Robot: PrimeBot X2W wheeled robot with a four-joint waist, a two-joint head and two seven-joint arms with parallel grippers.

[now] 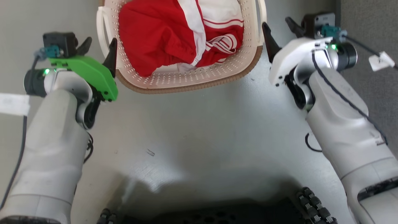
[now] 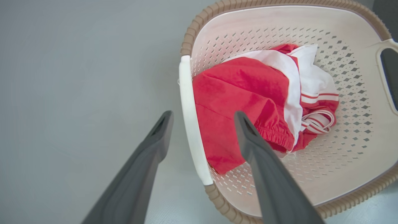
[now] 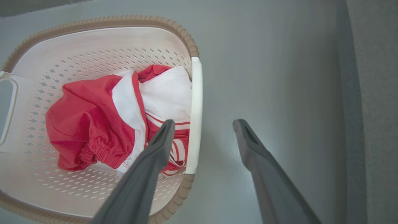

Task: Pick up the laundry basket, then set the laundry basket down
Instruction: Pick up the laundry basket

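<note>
Grey floor [image 1: 199,124] fills the scene, with a darker strip along the right edge of the head view.

1. Basket [image 1: 186,77]: stands on the floor ahead of the robot, between the two arms. It holds a red-and-white garment [image 1: 155,37].
2. Handles: the left handle [image 2: 189,118] and right handle [image 3: 196,115] are white loops on the basket's sides.
3. Left gripper [image 1: 100,45]: spread apart and holding nothing. In its wrist view, one finger lies outside the handle over the floor and the other inside, over the garment.
4. Right gripper [image 1: 276,23]: likewise spread and empty, astride the right handle.
5. Height of the fingers relative to the handles cannot be told.

Likely step: closing on both handles before the lift.

Hazards:
- The inner fingers may pinch cloth against the handle and weaken the grip.
- Closing too high would miss the loops.
- Uneven closure or uneven lift between the arms would tilt the basket and could spill the garment.
- A push from one finger before the other makes contact may slide the basket along the floor.
</note>
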